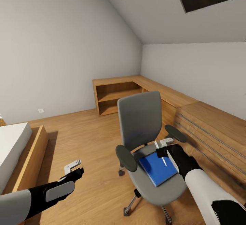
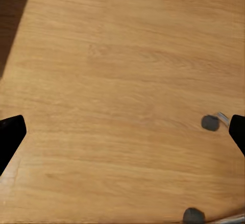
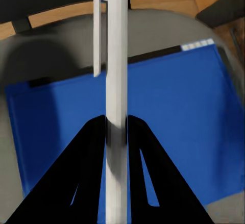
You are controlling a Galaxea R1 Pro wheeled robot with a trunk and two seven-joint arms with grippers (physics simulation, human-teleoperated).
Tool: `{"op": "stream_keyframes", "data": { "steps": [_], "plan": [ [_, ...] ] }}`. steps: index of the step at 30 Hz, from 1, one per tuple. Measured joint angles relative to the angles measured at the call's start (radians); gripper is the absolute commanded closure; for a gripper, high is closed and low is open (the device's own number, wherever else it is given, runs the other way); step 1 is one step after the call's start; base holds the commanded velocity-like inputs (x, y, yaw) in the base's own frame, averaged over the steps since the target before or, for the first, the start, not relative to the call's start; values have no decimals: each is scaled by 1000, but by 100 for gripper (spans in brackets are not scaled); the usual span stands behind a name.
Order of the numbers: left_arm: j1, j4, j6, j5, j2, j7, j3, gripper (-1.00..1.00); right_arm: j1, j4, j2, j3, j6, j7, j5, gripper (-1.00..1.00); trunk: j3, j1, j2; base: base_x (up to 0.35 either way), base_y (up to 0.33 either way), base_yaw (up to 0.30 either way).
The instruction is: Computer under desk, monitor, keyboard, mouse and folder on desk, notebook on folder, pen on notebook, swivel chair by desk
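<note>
While the right end effector (image 1: 163,152) hangs over the swivel chair (image 1: 147,139), its two fingers pinch the pen (image 3: 116,106).

The pen's long axis runs straight out along the fingers, pointing toward the chair back; the blue folder (image 1: 158,168) lies flat on the seat directly under it, apart from the pen, a little askew to the seat; the right arm is much the nearer to the folder; the left end effector (image 1: 74,169) is well apart over bare wood floor (image 2: 122,81), fingers spread wide, holding nothing; lifting the folder likely calls for a free hand.
</note>
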State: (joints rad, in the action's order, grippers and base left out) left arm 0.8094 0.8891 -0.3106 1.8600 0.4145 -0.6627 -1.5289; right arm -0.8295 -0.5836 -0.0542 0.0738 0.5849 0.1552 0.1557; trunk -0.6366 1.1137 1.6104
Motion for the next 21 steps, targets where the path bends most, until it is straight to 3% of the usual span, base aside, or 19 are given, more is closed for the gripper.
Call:
{"op": "stream_keyframes", "data": {
  "steps": [6,17,20,21],
  "plan": [
    [0,-38,2,2,-22,0,0,-100,5,-74,1,-63,6,-39,-1,100,19,-23,-42,-258,0,0],
    [0,-61,8,2,-32,0,0,-100,12,-137,2,-94,10,-51,-18,100,53,-66,-119,-43,0,0],
    [0,-97,38,2,-49,0,1,-100,20,-164,1,-105,11,-53,-39,100,63,-77,-140,-5,0,0],
    [0,-137,75,2,-66,0,1,-100,33,-190,1,-114,15,-53,-51,100,66,-81,-147,-3,0,0]
  ]
}}
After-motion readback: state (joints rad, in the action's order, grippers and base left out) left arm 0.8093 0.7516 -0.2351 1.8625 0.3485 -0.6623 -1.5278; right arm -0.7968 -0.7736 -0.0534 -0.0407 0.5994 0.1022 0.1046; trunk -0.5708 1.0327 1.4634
